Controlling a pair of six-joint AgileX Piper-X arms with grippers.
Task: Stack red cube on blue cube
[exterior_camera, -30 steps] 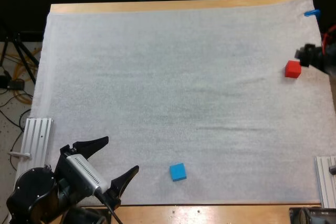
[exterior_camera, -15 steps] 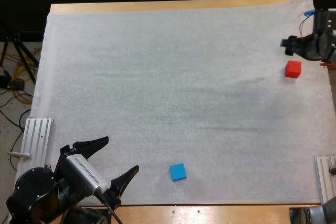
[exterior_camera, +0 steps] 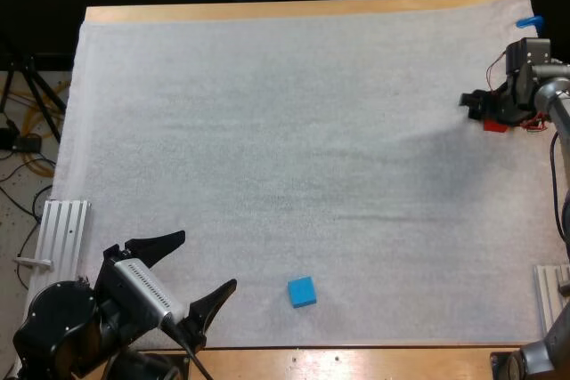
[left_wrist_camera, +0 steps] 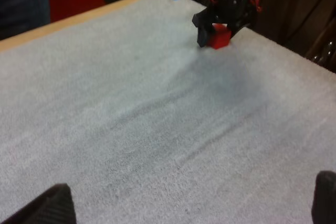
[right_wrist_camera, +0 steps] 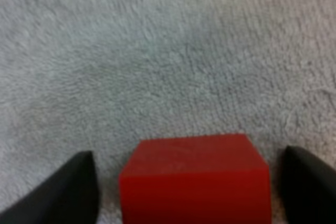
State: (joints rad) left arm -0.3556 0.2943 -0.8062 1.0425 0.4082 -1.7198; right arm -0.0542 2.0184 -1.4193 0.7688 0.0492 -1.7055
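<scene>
White mat (exterior_camera: 267, 131) on a wooden table; high view: the blue cube (exterior_camera: 302, 291) sits near the front edge, mid-table; the left gripper (exterior_camera: 207, 260) hangs at the near left corner, fingers wide apart, empty; the right gripper (exterior_camera: 483, 113) is far right, over the red cube (exterior_camera: 495, 125); left wrist view: that gripper straddles the red cube; right wrist view: the cube lies between parted fingers (right_wrist_camera: 73, 187), a gap on each side.

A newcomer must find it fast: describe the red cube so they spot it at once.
Start at the white mat and go to its far right side. There the red cube sits on the mat between the open fingers of the right gripper. It is the only red block; the blue cube lies near the front edge.
</scene>
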